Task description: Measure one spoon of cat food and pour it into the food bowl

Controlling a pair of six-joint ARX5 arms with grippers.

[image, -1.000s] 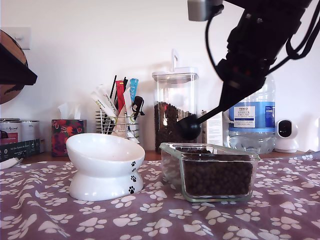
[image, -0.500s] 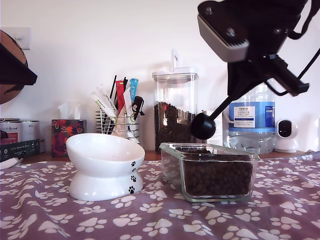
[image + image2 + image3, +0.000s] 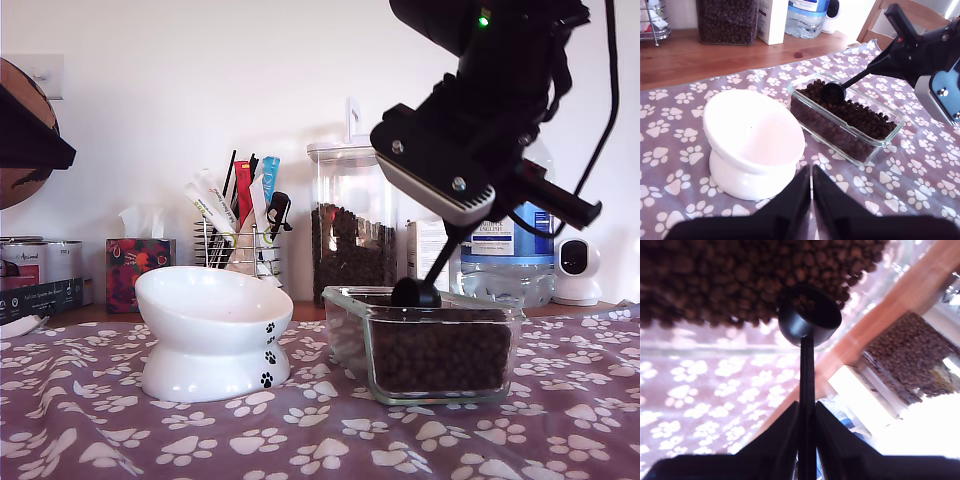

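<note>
Pinched on the long thin handle of the black plastic measuring spoon (image 3: 807, 330), my second tool (image 3: 806, 412) has its jaws pressed against the handle from both sides. That spoon's deep round cup sits down among the small dark brown cat food (image 3: 850, 117) pellets, at the end of the clear rectangular glass dish (image 3: 425, 345) towards the back wall in the exterior view; a few pellets show inside the cup in the second wrist view. My first tool (image 3: 812, 187) hangs with its jaws pressed together and holding nothing, above the purple paw-print cloth (image 3: 300, 440) that covers the worktop, just in front of the glossy white ceramic food bowl (image 3: 213, 330). This bowl stands on its thick pedestal to the exterior view's left of the glass dish, near it but apart, with black paw prints on its side and nothing visible in its hollow. Behind the dish, on bare wood, stand a tall clear canister (image 3: 350, 225) with a white lid, partly filled with kibble, a large water bottle (image 3: 510, 255), and a wire rack of sachets (image 3: 235, 225).
</note>
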